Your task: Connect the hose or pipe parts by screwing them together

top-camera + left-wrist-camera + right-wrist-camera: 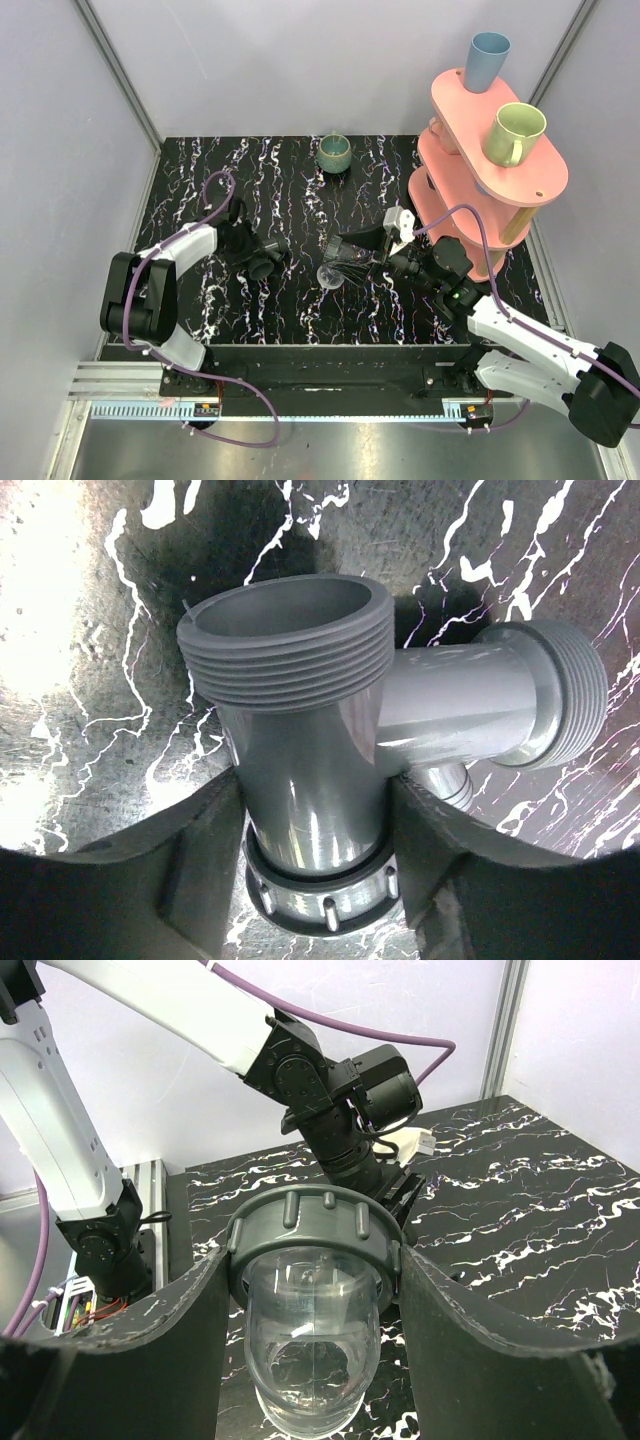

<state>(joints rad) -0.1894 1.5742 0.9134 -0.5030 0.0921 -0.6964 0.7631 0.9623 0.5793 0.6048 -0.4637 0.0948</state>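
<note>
Risking a crossed thread between two slick parts

The left claw (315,810) had its fingers pressed against either side of the dark grey fitting (310,770). They pinched its smooth upright barrel just above a ribbed collar. One threaded mouth stood beyond the fingertips and a side branch ran off to the claw's right. The fitting appeared to rest on the tabletop (300,320) under that claw. The right claw (310,1260) pinched the clear connector (310,1340) by its grey ribbed nut, with the see-through dome showing between the two fingers. It seemed lifted off the tabletop, and the grey fitting lay apart from it, ahead of its fingertips.

The likeliest trouble looked to be misalignment. If the nut met the grey threads tilted, it would bind or cross-thread rather than turn on. The glossy barrel gave the left fingers little to bite, so the fitting could spin or slide between them once twisting began. The right claw held only the nut's rim, so a push onto the threads could tip the connector out. How firmly either claw gripped could not be judged.
</note>
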